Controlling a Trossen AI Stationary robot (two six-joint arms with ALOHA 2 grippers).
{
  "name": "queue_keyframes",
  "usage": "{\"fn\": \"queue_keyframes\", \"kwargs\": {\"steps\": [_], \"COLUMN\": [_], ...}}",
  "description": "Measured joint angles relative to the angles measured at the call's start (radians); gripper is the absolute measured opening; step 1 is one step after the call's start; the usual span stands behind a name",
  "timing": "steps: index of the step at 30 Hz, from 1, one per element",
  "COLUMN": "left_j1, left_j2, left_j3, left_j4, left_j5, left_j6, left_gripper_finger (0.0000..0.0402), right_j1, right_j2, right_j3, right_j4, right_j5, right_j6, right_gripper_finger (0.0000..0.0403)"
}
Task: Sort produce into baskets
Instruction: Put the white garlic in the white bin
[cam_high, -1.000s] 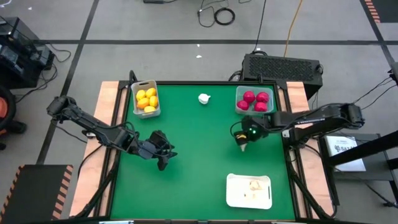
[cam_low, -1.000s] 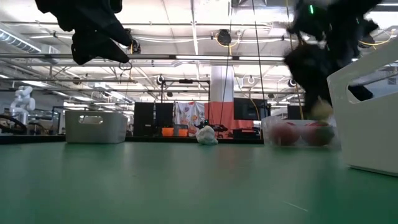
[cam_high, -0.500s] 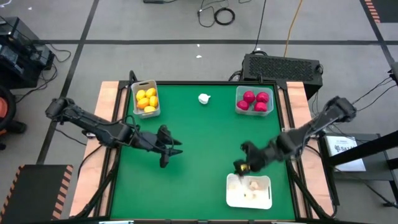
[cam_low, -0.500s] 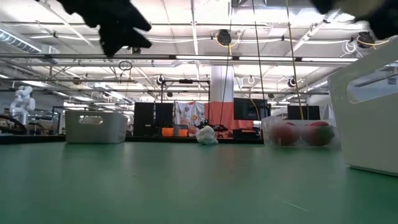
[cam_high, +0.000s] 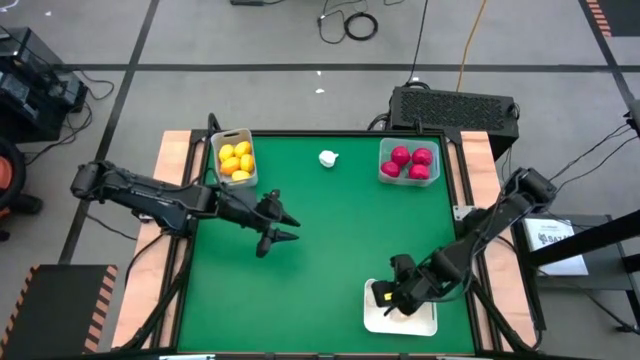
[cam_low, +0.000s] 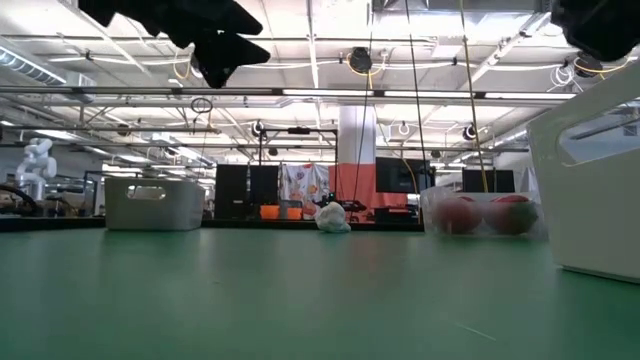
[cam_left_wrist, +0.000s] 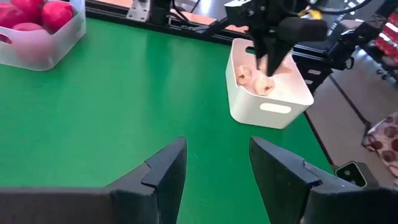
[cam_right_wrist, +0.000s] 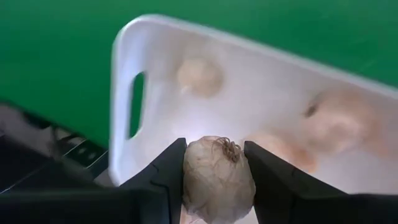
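1. One garlic bulb (cam_right_wrist: 217, 170) sits pinched between the right gripper (cam_right_wrist: 214, 177) fingers, directly over the white tray (cam_right_wrist: 186, 37), where three more bulbs lie below it.
2. Left gripper (cam_left_wrist: 211, 168) hovers over bare green table (cam_high: 320, 240), fingers spread, holding nothing.

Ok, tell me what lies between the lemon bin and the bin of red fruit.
In the high view, one white garlic bulb lies on the green mat between the lemon bin and the red-fruit bin.

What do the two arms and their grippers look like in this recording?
Both arms are dark, slender and jointed, with cabling alongside. The left gripper ends in two black, flat, tapering fingers. The right gripper has matching dark fingers. No markings are legible.
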Motion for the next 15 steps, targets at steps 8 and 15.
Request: {"fn": "queue_keyframes", "kwargs": {"steps": [8,15], "left_j1": [0.006,0.004], "left_j2": [0.000,0.000], "left_j3": [0.000,0.000], "left_j4": [-0.022,-0.096], "left_j5": [0.095,0.106], "left_j6": [0.000,0.000], "left_gripper_finger": [0.0182,0.0182], "right_j1": [-0.010,-0.029], "right_j2": [-0.001,-0.006], "right_j3": [0.000,0.000], "right_j4": [-0.096,-0.097], "right_j5": [-0.004,-0.005], "right_j6": [0.001,-0.029], "right_gripper_finger": [0.0174,0.0247]}}
